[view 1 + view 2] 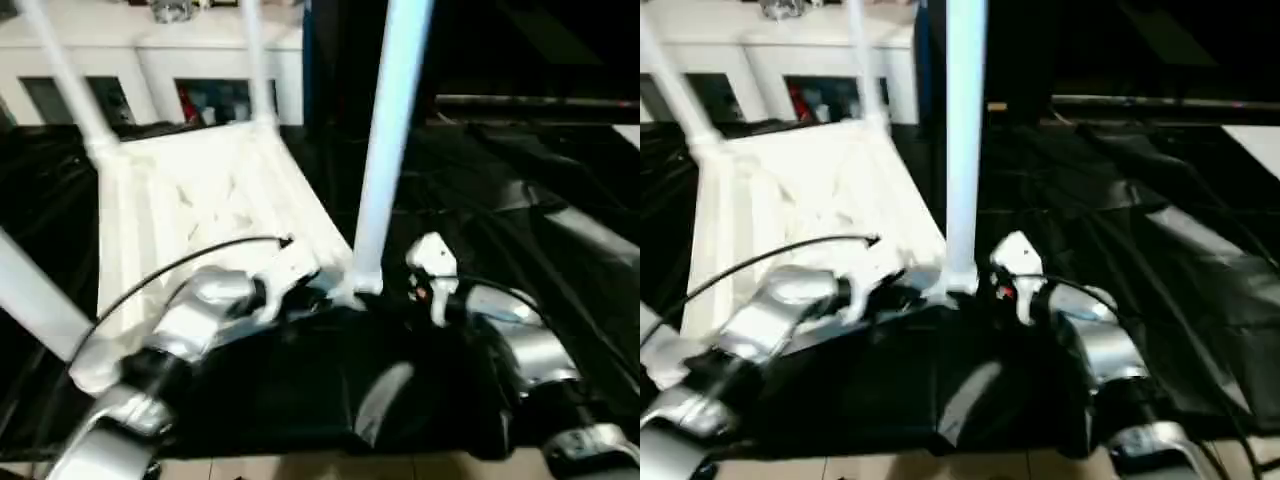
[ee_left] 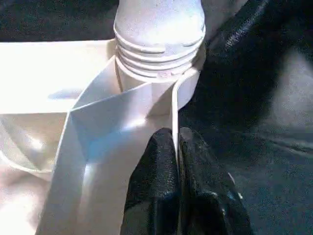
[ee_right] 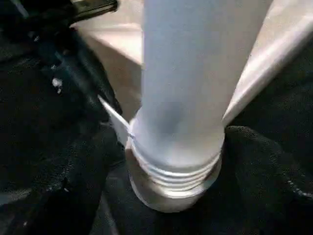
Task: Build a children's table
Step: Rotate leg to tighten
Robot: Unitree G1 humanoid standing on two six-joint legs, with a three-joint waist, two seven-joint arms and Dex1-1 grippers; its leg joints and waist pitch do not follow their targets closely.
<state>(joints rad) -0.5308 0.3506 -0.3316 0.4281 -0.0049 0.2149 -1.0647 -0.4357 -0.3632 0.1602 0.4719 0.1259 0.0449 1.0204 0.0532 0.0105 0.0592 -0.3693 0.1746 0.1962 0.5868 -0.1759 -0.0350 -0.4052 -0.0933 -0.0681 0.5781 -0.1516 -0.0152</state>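
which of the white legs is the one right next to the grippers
The leg standing in the tabletop's near right corner, rising between the left gripper, which pinches the tabletop's rim beside it, and the right gripper. The other legs stand at the far and left corners.

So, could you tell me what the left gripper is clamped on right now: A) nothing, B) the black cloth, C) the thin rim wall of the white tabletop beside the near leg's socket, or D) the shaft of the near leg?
C: the left gripper has its black fingers pinched shut on the tabletop's thin rim wall, just below the near leg's threaded base.
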